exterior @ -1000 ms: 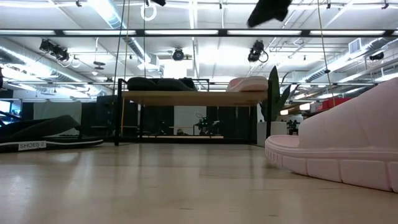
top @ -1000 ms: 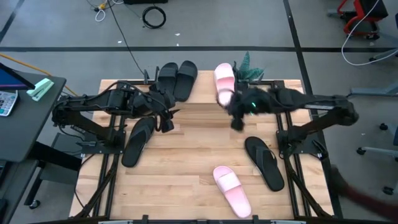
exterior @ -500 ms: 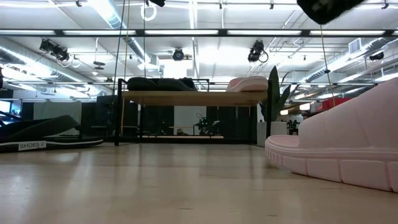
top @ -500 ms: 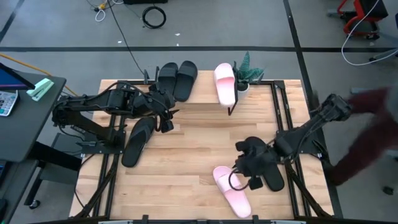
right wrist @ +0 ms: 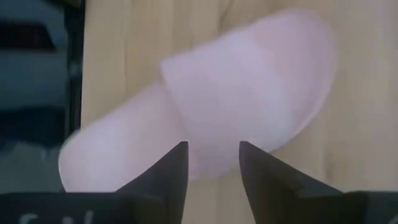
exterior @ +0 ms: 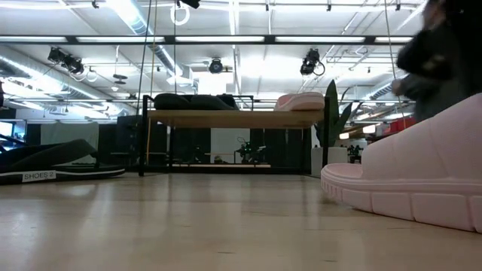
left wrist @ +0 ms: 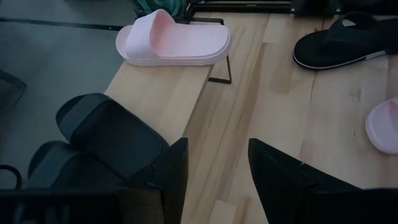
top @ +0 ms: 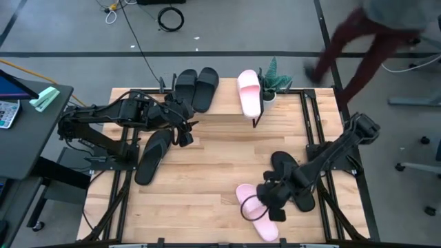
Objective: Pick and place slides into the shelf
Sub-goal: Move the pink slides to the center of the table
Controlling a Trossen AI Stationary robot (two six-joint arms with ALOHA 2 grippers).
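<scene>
Down at the near edge of the counter, the right gripper is right over the pink slide lying there, fingers spread apart with the broad strap showing between them in the right wrist view. No grip on it, nothing held. Just beside that, toward the right arm's side, a thin black slide lies flat on the boards, partly under the arm.

Across the counter, a second thin black slide lies on the left side. The left gripper hovers near its toe end, in front of the shelf, fingers apart and empty.

On to the shelf at the far edge: two black slides sit side by side on its wooden top at the left end, and one pink slide rests toward the right end, apart from the black pair. A small green plant stands just beside that pink one, at the far right corner.

Beyond the counter, a person is on the grey floor at the far right, blurred.
</scene>
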